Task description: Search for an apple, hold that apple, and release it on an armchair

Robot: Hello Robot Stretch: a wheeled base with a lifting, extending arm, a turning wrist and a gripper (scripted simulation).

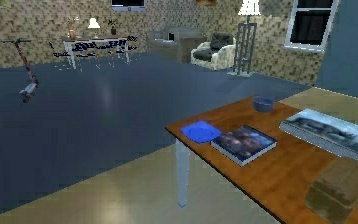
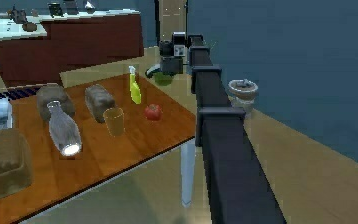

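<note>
Arm side view first: no way to tell whether the jaws are apart or together. Since a small green thing [image 2: 163,78] sits on the table [image 2: 137,142] right at the gripper [image 2: 168,60], I can't tell if it holds anything either. The apple [image 2: 153,113], small and red, sits on that table nearer than the gripper and a bit left of the arm [image 2: 227,150], not far from the table's right edge.

So what worries me is this. A yellow spray bottle [image 2: 135,88] stands just left of the green thing, and a tan cup [image 2: 114,120] is just left of the apple. That boxes the apple in on its left and far sides. If the gripper comes in at a sloppy angle, my guess is it clips the tall bottle and tips it, or shoves the green thing along. Worse, apples are round, so a nudge from one finger instead of a clean grab probably rolls it toward that right edge and off the table.

Then the carry. Forward view has the armchair [image 1: 215,52] way off at the far side of the room, with a floor lamp [image 1: 249,35] just to its right. That's a long drive with smooth fruit in two thin fingers. A weak hold could drop it, and a wide turn near the armchair could bump the lamp.
</note>
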